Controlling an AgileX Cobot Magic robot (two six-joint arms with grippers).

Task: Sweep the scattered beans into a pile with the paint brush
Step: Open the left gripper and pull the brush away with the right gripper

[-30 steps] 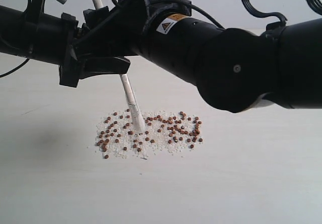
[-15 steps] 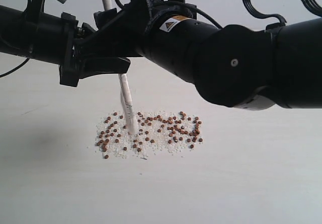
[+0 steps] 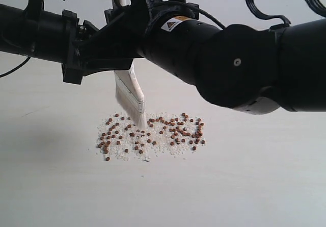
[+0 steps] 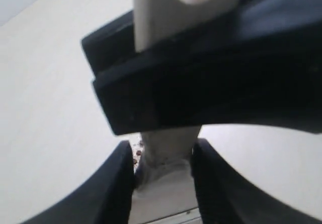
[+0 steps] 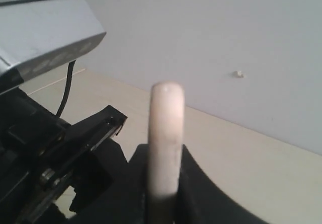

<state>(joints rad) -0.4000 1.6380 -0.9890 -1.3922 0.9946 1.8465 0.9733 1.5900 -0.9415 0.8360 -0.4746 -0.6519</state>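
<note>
Reddish-brown beans (image 3: pixel 153 135) mixed with whitish grains lie scattered in a wide patch on the pale table (image 3: pixel 244 186). The paint brush (image 3: pixel 128 92) stands tilted over the patch's left part, with its bristle tips in the air above the grains. My left gripper (image 3: pixel 119 64) is shut on the brush low on the handle (image 4: pixel 163 148), by the ferrule. A few beans (image 4: pixel 136 153) show beside it. My right gripper (image 5: pixel 163 183) is shut on the upper handle (image 5: pixel 166 128), whose rounded end sticks out beyond the fingers. The ferrule is mostly hidden.
Both black arms cross above the table; the bulky right arm (image 3: pixel 244 64) fills the upper right of the exterior view. The left arm's grey camera housing (image 5: pixel 45 32) sits close beside the right gripper. A wall (image 5: pixel 226 43) stands behind.
The right gripper has closed on the handle. The brush has twisted so its broad face shows, and its handle top has shifted right.
</note>
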